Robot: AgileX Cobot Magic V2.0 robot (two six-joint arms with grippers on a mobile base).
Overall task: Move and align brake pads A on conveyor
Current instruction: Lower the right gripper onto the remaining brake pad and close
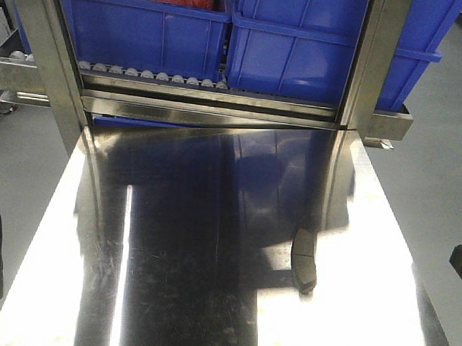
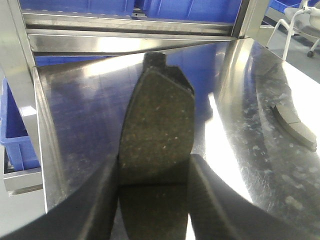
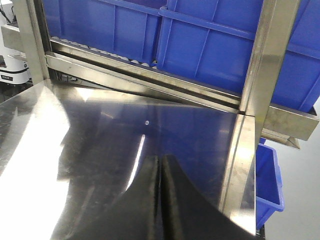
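The left gripper (image 2: 154,172) is clamped on one brake pad (image 2: 157,125), which stands lengthwise between its jaws above the bench (image 1: 174,277), toward the left edge. A second brake pad (image 1: 304,259) lies flat near the bench's right edge, well apart from both grippers. The right gripper (image 3: 161,167) has its jaws pressed together on nothing.

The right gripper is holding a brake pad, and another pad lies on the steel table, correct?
No, the left gripper holds the brake pad, per the left wrist view; the right gripper is shut and empty. True, another pad lies on the steel table.
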